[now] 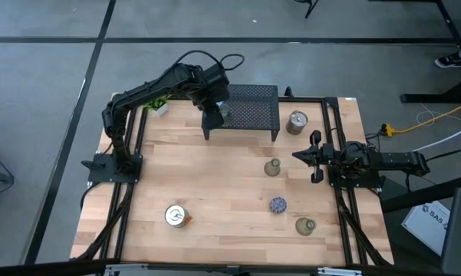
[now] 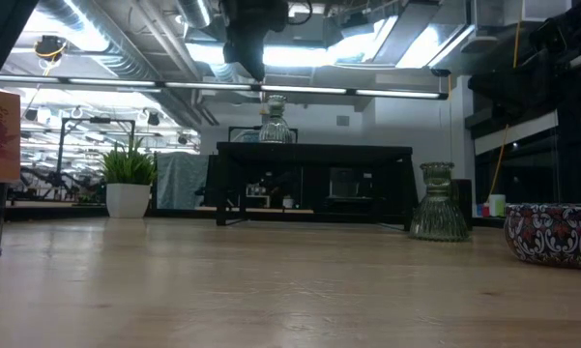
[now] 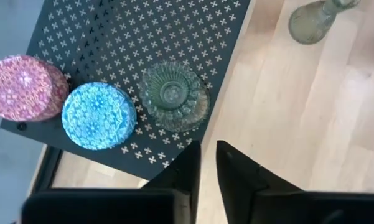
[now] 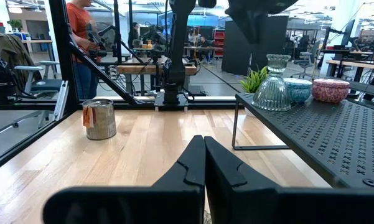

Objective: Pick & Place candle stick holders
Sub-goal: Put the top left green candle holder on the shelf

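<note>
Two round tins and a candle stick holder stand on the black mesh rack (image 3: pixel 193 37): a pink one (image 3: pixel 25 87), a light blue one (image 3: pixel 98 116) and a clear green glass one (image 3: pixel 173 96), which also shows in the low view (image 2: pixel 275 121). My left gripper (image 3: pixel 208 155) hovers above the rack's near edge (image 1: pixel 212 116) beside the glass holder, empty, with only a narrow gap between its fingers. My right gripper (image 1: pixel 299 156) is shut and empty at the table's right side. On the table stand a silver can (image 1: pixel 295 121), an olive-grey glass holder (image 1: pixel 272 167), a speckled dark blue tin (image 1: pixel 278 205), another olive holder (image 1: pixel 305 225) and a shiny can (image 1: pixel 176 216).
A small green potted plant (image 1: pixel 158 106) stands at the table's far left corner, beside the rack (image 1: pixel 253 107). Bare wood lies in the table's middle. A person stands in the room beyond the table in the right wrist view (image 4: pixel 82 37).
</note>
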Tool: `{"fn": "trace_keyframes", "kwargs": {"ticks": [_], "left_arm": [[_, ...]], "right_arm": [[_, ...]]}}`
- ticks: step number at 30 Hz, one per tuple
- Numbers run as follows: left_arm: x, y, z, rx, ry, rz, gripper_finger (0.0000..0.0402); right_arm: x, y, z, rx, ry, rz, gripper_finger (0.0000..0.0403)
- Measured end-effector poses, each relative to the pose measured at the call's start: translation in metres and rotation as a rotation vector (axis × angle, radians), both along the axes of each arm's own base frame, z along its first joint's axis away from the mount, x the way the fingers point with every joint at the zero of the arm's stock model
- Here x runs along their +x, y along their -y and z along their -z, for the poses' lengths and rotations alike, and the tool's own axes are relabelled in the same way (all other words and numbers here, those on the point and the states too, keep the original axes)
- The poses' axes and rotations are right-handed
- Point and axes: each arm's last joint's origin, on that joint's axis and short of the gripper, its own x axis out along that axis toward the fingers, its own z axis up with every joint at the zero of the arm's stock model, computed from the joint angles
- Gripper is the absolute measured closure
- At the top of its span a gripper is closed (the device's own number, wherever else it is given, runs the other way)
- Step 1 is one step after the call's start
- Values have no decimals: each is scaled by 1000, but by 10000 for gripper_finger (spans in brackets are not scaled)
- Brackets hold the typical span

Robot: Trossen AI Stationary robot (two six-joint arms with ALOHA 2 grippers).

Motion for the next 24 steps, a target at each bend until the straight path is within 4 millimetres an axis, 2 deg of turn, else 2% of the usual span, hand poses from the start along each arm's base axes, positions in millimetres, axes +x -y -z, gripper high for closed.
{"fn": "trace_keyframes", "kwargs": {"ticks": [7,19,24], "left_arm": [[0,-4,10,7,-38,40,398],[-1,-12,41,-28,-109,22,400],[0,-19,46,-18,-89,12,400]], "right_arm": [[0,0,0,0,0,0,402],[0,0,0,0,0,0,402],[0,0,0,0,0,0,402]]}}
